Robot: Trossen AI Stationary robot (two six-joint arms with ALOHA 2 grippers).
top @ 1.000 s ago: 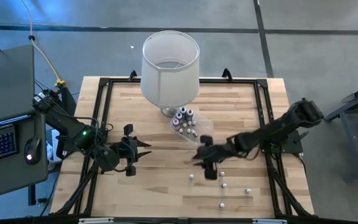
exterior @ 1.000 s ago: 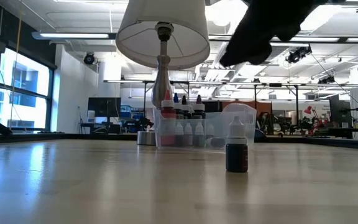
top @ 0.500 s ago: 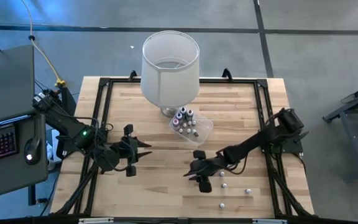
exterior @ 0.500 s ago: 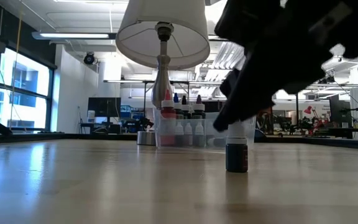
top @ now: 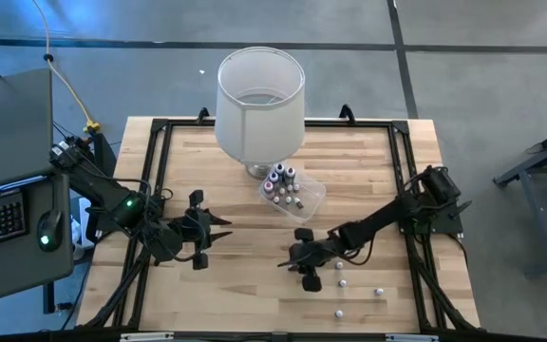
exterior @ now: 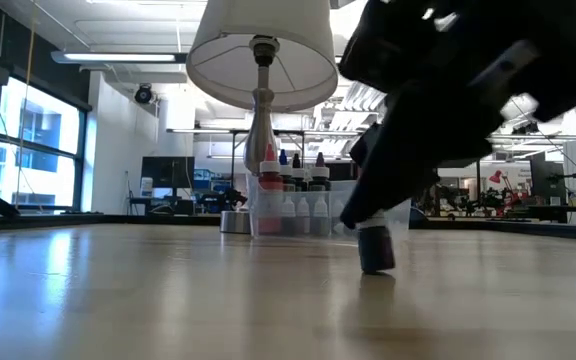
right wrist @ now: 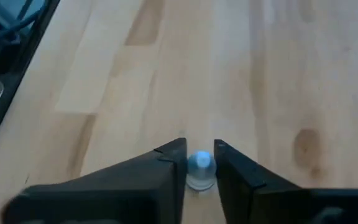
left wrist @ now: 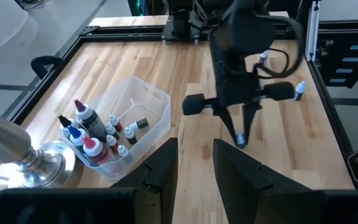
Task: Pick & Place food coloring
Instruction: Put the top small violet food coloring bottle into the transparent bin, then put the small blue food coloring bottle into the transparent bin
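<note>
A tiny dark food coloring bottle point(exterior: 375, 250) with a white cap stands tilted near the table's middle, with my right gripper point(top: 292, 267) shut on it. Its cap point(right wrist: 199, 163) shows between the two fingers in the right wrist view. A few more loose bottles point(top: 341, 282) stand on their bases on the wood toward the near right. The clear plastic tub point(top: 304, 199) behind them holds several bottles. My left gripper point(top: 218, 229) hovers open at the table's left, with nothing between its fingers point(left wrist: 166, 163). My right gripper pinches the bottle at its white cap point(right wrist: 199, 160) between the two fingers. The fingers slant down from the table's right. The dark body leans below them; I cannot tell whether its base still touches the wood.
A big white lampshade point(top: 260, 100) on a metal foot point(left wrist: 42, 163) stands at the far edge, just behind the tub. A black frame point(top: 160, 142) runs round the tabletop. Bare wood lies between the two grippers and along the near left.
My right gripper has come down and toward the table's left and near edge, onto the lone bottle, and taken hold of its cap. The bottle, upright before, now leans.
</note>
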